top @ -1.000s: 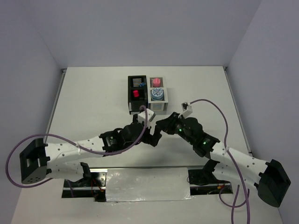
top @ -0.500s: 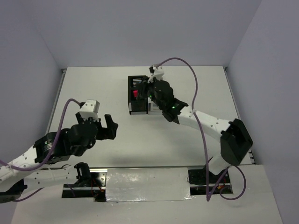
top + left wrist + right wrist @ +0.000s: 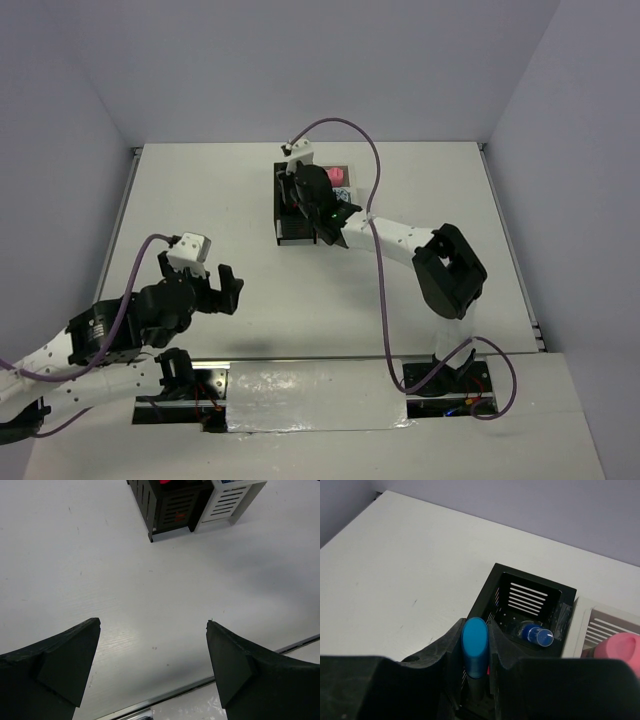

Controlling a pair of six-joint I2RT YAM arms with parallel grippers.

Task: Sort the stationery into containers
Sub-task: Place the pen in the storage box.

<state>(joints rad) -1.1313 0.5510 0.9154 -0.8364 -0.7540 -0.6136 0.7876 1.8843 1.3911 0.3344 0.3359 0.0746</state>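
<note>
Since a moment ago the right arm has slid a little to the left, over the black box; the left arm has also moved to the left. Nearest the camera, the left gripper (image 3: 152, 624) hangs above the table (image 3: 150, 580) with its two dark, wedge-shaped fingers (image 3: 55, 665) spread wide and nothing between them; the table top is flat, white and a bit speckled, with a shiny metal strip along its near edge. Further off stand the two boxes, touching side by side: the black box (image 3: 172, 505) on the left and the white box (image 3: 230, 500) on the right, both square with slits cut in their walls. A thin purple cable (image 3: 380, 270) loops over the right arm. The right gripper (image 3: 475, 652) is pressed tight on a marker (image 3: 474, 637) with a smooth, rounded blue end that points up; it sits over the near part of the black box (image 3: 530, 600), and the fingers hide the marker's lower half. In the far part of that box a blue-capped bottle (image 3: 536, 634) leans against the wall. A round pink thing (image 3: 622, 647) pokes up from the white box (image 3: 600, 625).
</note>
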